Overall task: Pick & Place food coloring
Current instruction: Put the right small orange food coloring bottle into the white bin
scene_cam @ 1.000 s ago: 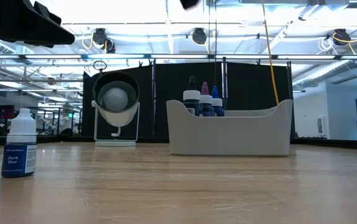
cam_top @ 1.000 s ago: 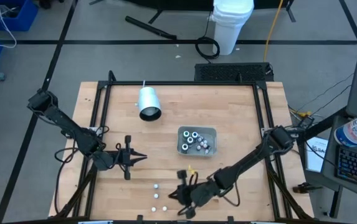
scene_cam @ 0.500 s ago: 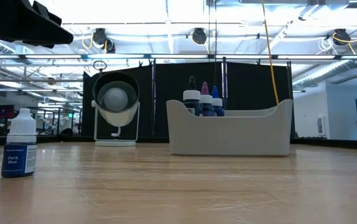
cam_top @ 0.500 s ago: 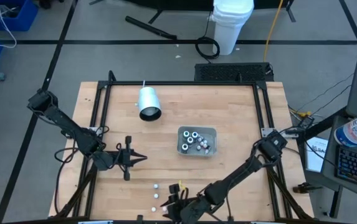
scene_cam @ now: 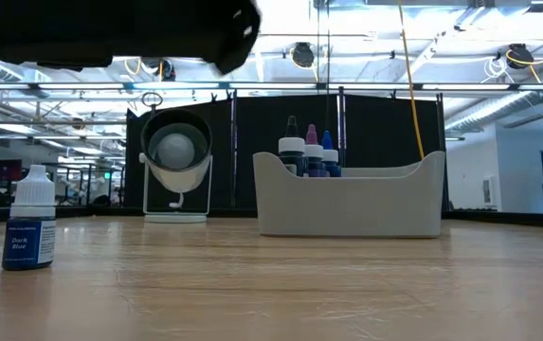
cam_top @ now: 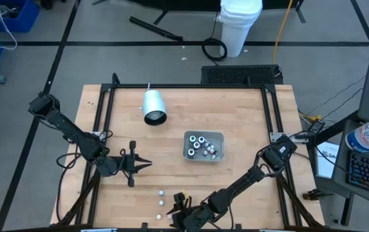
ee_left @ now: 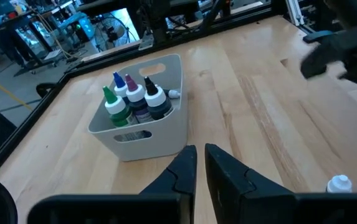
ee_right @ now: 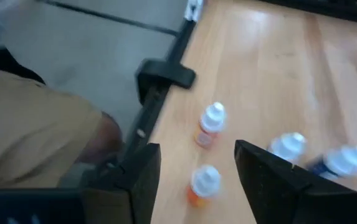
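High view: right pincer (cam_top: 176,216) now lower at the bench's (cam_top: 248,129) near edge than a second ago, fingers spread wide, empty, over loose food coloring bottles (ee_right: 212,122) standing there. Left pincer (cam_top: 147,164) unmoved near the left side, fingers nearly together, holding nothing. Beyond, near the middle, grey tray (cam_top: 203,145) with more bottles; white cylinder (cam_top: 152,106) lying toward the far left corner. Pale wood surface, black rails; past it, white bucket (cam_top: 239,26) on grey floor.
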Controlling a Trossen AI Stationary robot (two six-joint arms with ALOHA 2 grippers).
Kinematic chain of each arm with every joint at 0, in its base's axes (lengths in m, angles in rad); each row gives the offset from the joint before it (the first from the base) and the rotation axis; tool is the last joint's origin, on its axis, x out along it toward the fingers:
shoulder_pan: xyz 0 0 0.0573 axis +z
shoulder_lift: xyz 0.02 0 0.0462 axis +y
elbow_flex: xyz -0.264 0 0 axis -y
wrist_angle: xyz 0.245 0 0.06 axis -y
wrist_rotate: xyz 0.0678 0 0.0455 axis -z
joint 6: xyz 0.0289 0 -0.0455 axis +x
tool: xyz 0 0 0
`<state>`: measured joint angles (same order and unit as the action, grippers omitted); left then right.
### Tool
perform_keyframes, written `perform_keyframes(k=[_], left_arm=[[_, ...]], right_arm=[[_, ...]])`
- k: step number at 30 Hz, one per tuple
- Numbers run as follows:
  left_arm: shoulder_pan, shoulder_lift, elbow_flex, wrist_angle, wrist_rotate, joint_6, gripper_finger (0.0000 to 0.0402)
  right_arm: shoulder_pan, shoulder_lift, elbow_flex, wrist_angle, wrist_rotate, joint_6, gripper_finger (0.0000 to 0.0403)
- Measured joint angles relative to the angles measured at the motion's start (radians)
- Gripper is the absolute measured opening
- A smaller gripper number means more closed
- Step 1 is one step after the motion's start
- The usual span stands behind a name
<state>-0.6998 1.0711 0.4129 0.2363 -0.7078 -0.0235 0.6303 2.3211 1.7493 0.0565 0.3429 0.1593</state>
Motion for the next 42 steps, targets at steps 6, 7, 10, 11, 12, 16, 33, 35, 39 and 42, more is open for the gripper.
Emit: perform_keyframes(k=[6,7,10,11,12,16,33,35,39,42], left_arm=[[0.000,0.000,0.000,0.000,0.000,-0.001,0.0042],[0.000,0.000,0.000,0.001,0.000,-0.002,0.0042],[0.000,0.000,0.000,0.000,0.000,-0.005,0.0042],[0.000,0.000,0.000,0.000,0.000,-0.005,0.0042],[0.000,0.000,0.000,0.000,0.000,-0.005,0.0042],[0.000,0.000,0.000,0.000,0.000,-0.001,0.0042],[0.000,0.000,0.000,0.000,0.001,-0.005,0.0042],[0.000,0.000,0.000,0.000,0.001,-0.005,0.0042],[0.000,0.000,0.000,0.000,0.002,-0.006,0.0042],[0.000,0.000,0.000,0.000,0.002,-0.012,0.0042]], right_arm=[[-0.027,0.050,-0.001,0.061,-0.083,0.013,0.0184],[-0.032,0.054,-0.001,0.068,-0.085,0.016,0.0183],[-0.036,0.054,-0.001,0.062,-0.082,0.019,0.0183],[-0.036,0.054,-0.001,0.058,-0.082,0.019,0.0183],[-0.036,0.055,-0.001,0.054,-0.083,0.020,0.0182],[-0.035,0.054,-0.001,0.036,-0.084,0.023,0.0175],[-0.037,0.053,-0.001,0.020,-0.086,0.057,0.0142],[-0.038,0.053,-0.001,0.018,-0.086,0.064,0.0142],[-0.038,0.053,-0.001,0.019,-0.086,0.064,0.0141],[-0.038,0.053,-0.001,0.019,-0.087,0.069,0.0141]])
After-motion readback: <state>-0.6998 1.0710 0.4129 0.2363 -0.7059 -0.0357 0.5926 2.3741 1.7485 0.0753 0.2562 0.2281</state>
